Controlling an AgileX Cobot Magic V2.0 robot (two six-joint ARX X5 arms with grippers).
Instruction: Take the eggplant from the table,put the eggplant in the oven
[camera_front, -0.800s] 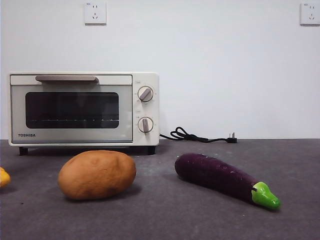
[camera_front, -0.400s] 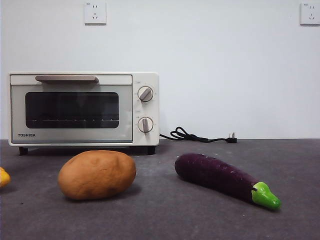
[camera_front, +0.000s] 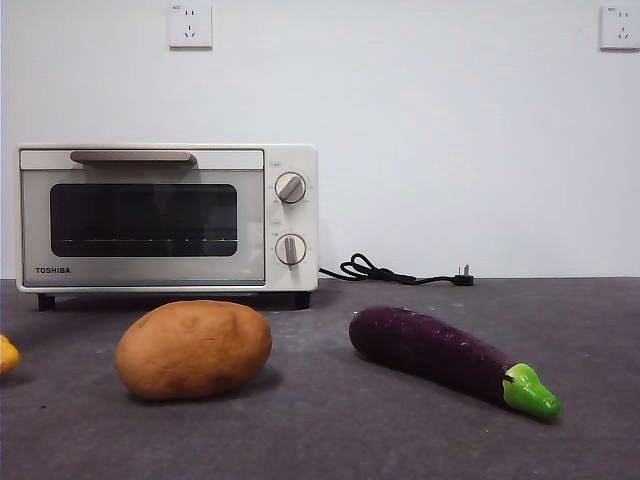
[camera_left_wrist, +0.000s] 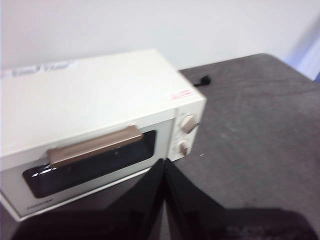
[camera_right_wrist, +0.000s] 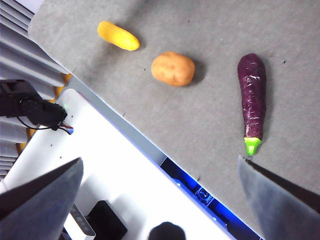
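Note:
The eggplant (camera_front: 448, 356) lies on the dark grey table (camera_front: 330, 430) at the right, its green stem cap pointing to the near right. It also shows in the right wrist view as the eggplant (camera_right_wrist: 252, 97), well below my right gripper (camera_right_wrist: 160, 160), whose jaws stand wide open and hold nothing. The cream oven (camera_front: 168, 218) stands at the back left with its glass door closed. My left gripper (camera_left_wrist: 164, 164) hovers shut and empty in front of the oven (camera_left_wrist: 100, 115), still well away from its beige handle (camera_left_wrist: 95, 146). Neither arm shows in the front view.
A brown potato (camera_front: 194, 349) sits left of the eggplant, in front of the oven. A yellow item (camera_front: 8, 354) peeks in at the left edge. The oven's black cord and plug (camera_front: 400, 273) lie along the back wall. The table's near edge (camera_right_wrist: 125, 125) crosses the right wrist view.

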